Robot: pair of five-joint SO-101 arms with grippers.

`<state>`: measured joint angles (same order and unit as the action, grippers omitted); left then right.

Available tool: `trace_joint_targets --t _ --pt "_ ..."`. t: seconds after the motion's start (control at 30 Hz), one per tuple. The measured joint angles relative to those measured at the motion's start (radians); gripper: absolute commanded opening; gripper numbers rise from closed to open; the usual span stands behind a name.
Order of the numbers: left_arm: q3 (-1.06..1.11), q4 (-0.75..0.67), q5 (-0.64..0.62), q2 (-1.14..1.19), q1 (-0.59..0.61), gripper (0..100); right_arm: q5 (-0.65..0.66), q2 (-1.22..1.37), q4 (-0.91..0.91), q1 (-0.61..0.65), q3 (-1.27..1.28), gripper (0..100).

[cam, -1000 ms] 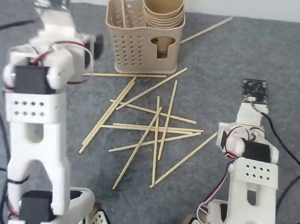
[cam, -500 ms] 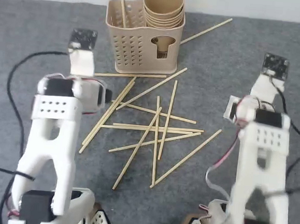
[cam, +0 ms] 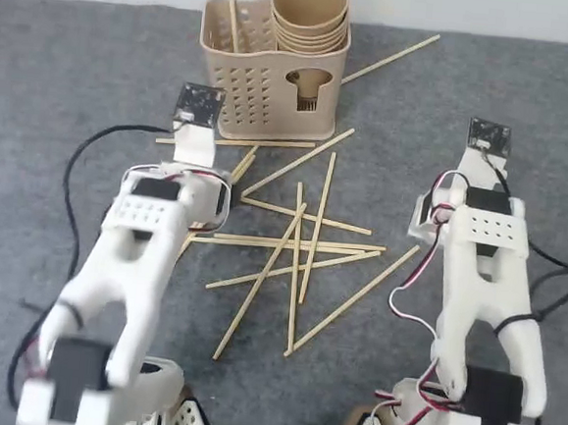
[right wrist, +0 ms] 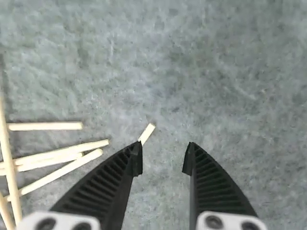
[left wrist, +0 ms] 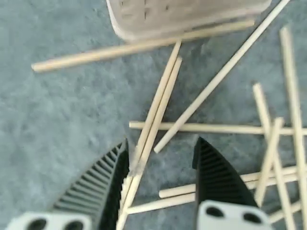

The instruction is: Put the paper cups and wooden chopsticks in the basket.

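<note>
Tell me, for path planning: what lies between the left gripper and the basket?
In the left wrist view: a side-by-side chopstick pair and a single chopstick along the basket's foot.

Light on my feed looked soft and even, like it came from overhead. In the high view the chopsticks (cam: 301, 243) threw only thin, faint shadows on the grey mat (cam: 58, 77), and the basket (cam: 249, 92) was lit flat. Both wrist views were plenty bright too.
</note>
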<state>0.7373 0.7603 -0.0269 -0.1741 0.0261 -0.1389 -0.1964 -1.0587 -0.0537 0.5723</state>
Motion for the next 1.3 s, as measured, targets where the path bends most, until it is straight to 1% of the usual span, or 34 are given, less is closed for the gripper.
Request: trace_joint_targets --t 0.17,0.3,0.33,0.5,0.63,0.77,0.93,1.07,1.13,1.2,1.27,1.3 --pt "-0.175 0.029 0.000 0.278 0.002 21 0.000 -0.037 0.005 -0.005 0.035 15.9" --pt "-0.311 0.123 0.000 0.408 0.003 21 0.005 -0.087 0.005 -0.005 0.072 15.9" --pt "-0.331 0.138 -0.002 0.423 0.006 20 0.005 -0.098 0.005 -0.005 0.080 15.9" --pt "-0.367 0.180 0.000 0.445 0.006 13 0.005 -0.146 0.032 -0.005 0.117 15.9" --pt "-0.367 0.189 0.003 0.446 0.005 16 0.005 -0.163 0.034 -0.005 0.118 15.9" --pt "-0.388 0.226 0.034 0.456 0.018 21 0.014 -0.169 0.034 -0.005 0.124 15.8" --pt "-0.390 0.241 0.120 0.456 0.054 22 0.037 -0.169 0.034 0.021 0.135 15.7" --pt "-0.390 0.269 0.276 0.456 0.055 21 0.040 -0.169 0.034 0.017 0.135 15.7" --pt "-0.391 0.293 0.377 0.456 0.055 17 0.040 -0.169 0.034 0.018 0.135 15.7" --pt "-0.387 0.299 0.451 0.456 0.054 9 0.040 -0.169 0.034 0.017 0.135 15.6" --pt "-0.387 0.308 0.479 0.456 0.034 2 0.040 -0.169 0.034 0.017 0.135 15.6" --pt "-0.387 0.308 0.483 0.456 0.021 1 0.040 -0.169 0.034 0.017 0.135 15.6"
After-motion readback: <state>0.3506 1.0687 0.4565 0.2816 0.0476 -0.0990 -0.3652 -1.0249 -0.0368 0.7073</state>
